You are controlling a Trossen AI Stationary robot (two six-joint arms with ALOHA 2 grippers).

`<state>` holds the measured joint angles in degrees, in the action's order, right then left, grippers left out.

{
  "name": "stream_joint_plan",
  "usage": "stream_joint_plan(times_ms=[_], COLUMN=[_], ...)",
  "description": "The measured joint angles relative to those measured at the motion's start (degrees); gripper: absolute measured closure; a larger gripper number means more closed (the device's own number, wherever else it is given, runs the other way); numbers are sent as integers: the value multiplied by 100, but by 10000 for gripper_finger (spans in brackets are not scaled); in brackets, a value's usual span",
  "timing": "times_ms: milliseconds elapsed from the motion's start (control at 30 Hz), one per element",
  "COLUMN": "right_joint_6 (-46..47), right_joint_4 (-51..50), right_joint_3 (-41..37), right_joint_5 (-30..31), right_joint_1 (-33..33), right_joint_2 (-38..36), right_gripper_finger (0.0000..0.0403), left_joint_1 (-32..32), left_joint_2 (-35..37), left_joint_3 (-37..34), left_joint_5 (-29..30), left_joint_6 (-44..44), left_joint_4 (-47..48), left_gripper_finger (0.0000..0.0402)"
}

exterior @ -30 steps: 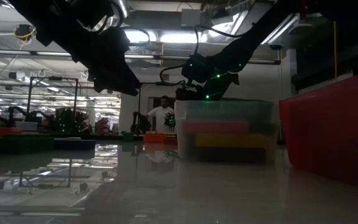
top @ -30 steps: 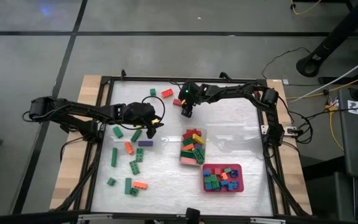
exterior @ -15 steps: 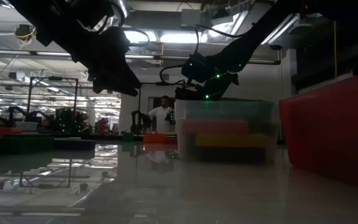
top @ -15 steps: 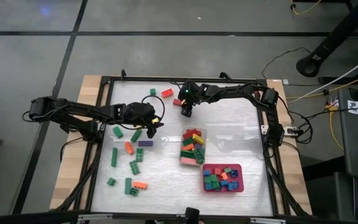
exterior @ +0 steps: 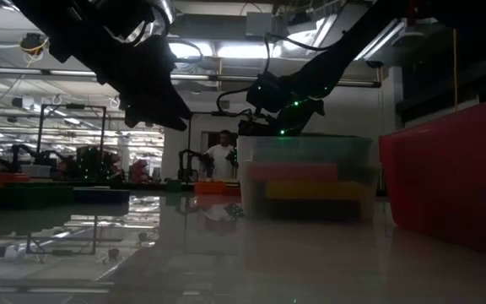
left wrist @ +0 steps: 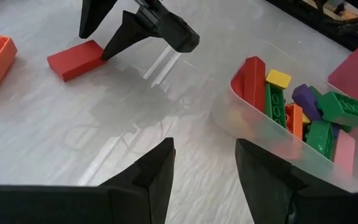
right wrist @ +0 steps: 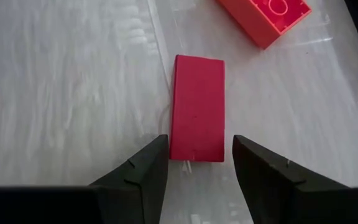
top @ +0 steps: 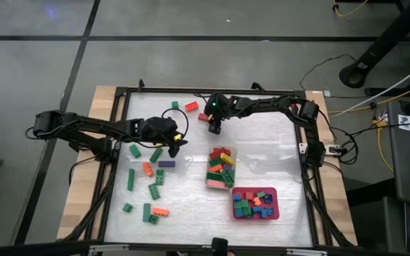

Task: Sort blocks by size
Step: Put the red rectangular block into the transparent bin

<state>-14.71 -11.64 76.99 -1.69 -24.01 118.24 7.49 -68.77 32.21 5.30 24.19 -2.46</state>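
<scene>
- High view: the right gripper [top: 215,129] hangs over a red block [top: 203,117] near the table's far edge; the left gripper [top: 179,142] sits mid-table, left of the clear tub [top: 220,186]. Loose blocks [top: 148,190] lie on the left; short ones fill the red tray [top: 270,214].
- Low view: the right arm shows above the tub, the left gripper to the left of it; how the jaws stand cannot be told here.
- Left wrist view: the left gripper's jaws are parted and empty above bare table, touching nothing.
- Right wrist view: the right gripper's jaws are spread, straddling the smooth-faced red block lying flat, not visibly pressing it. An orange block [right wrist: 266,17] lies beyond.
</scene>
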Motion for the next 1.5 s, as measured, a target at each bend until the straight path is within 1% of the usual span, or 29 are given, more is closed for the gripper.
stream_joint_plan(times_ms=[167,400,533,767,1100,1200,1267,1367,1500], right_joint_6=[-27,-27,-28,-54,-69,-70,-71,-70,-57], right_joint_4=[-6,75,74,36,-685,-933,-1081,-1132,-1063], right_joint_3=[0,0,0,0,26,28,28,24,11], right_joint_5=[5,93,111,103,-107,-488,-595,-513,-135], right_joint_1=[2,0,0,0,58,98,164,280,397], right_joint_2=[0,28,28,28,-48,-49,-55,-51,-44], right_gripper_finger=[228,264,275,277,277,277,277,277,277], left_joint_1=[0,0,0,0,0,0,0,0,0], left_joint_2=[0,0,0,0,0,0,0,0,0], left_joint_3=[2,2,2,2,2,2,2,2,2], left_joint_5=[0,0,0,0,0,0,0,0,1], left_joint_6=[71,137,137,142,150,145,133,129,91], left_joint_4=[0,0,0,-11,-13,-14,-15,-15,-13], left_gripper_finger=[245,245,245,245,245,245,245,245,245])
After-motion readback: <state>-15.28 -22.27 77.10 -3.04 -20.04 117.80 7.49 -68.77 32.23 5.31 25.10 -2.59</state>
